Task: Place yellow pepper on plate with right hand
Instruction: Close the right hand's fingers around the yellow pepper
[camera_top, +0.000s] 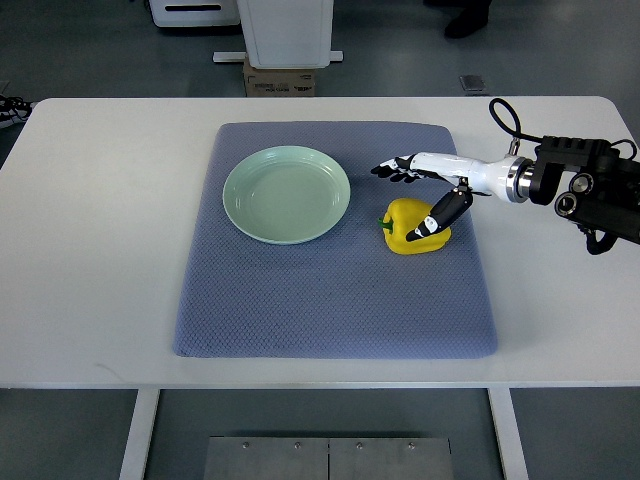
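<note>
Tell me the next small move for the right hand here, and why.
Probably close the fingers around the yellow pepper. The right hand is spread over it, thumb over its top, but it still rests on the blue mat, beside the empty plate.

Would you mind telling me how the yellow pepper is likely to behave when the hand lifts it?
The yellow pepper looks glossy, so it may slip between the fingers of the right hand. Its rounded, lobed body lies on its side on the mat, so a nudge would probably roll it. It is likely hollow and light.
</note>
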